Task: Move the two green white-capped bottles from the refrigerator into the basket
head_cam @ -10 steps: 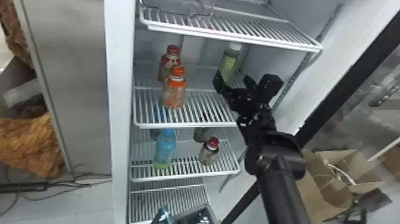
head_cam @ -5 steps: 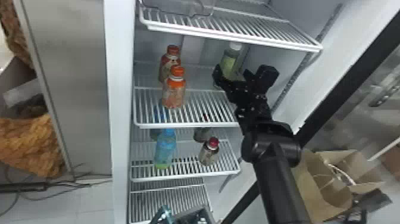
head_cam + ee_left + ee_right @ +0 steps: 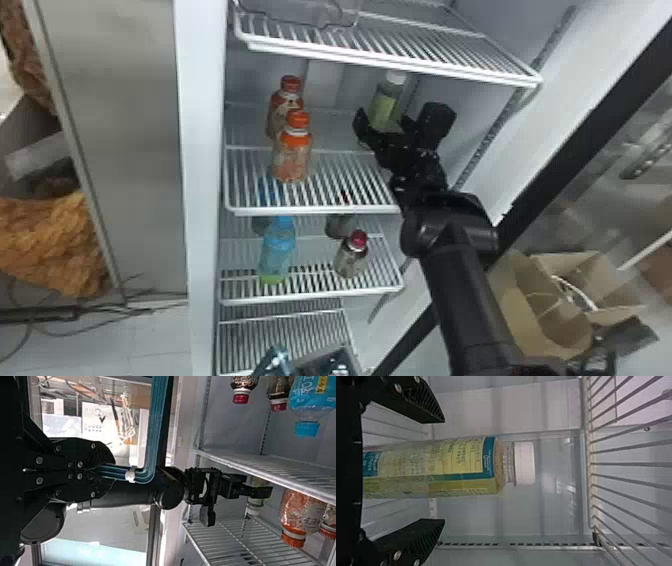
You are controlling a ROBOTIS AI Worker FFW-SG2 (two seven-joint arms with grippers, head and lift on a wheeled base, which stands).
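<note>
Right end effector [image 3: 399,118] stands open around a green, white-capped bottle [image 3: 385,107] inside a refrigerator, its two black fingers on either side of the label and a gap between each one and the plastic. The bottle is upright toward the back of a wire shelf [image 3: 320,211], near the wall on the robot's right. Well apart from it on the same shelf, two orange-capped bottles [image 3: 291,160] stand close together, one in front of the other. On the rack below, a blue bottle [image 3: 277,250] and a red-capped bottle [image 3: 351,255] stand near the front edge, with more behind them. Left end effector [image 3: 104,470], pictured in the left wrist view, is closed on nothing. At the bottom edge of the head view, a grey-rimmed basket [image 3: 327,354] is partly cut off. Beyond the right arm sits an open cardboard box [image 3: 530,320].
</note>
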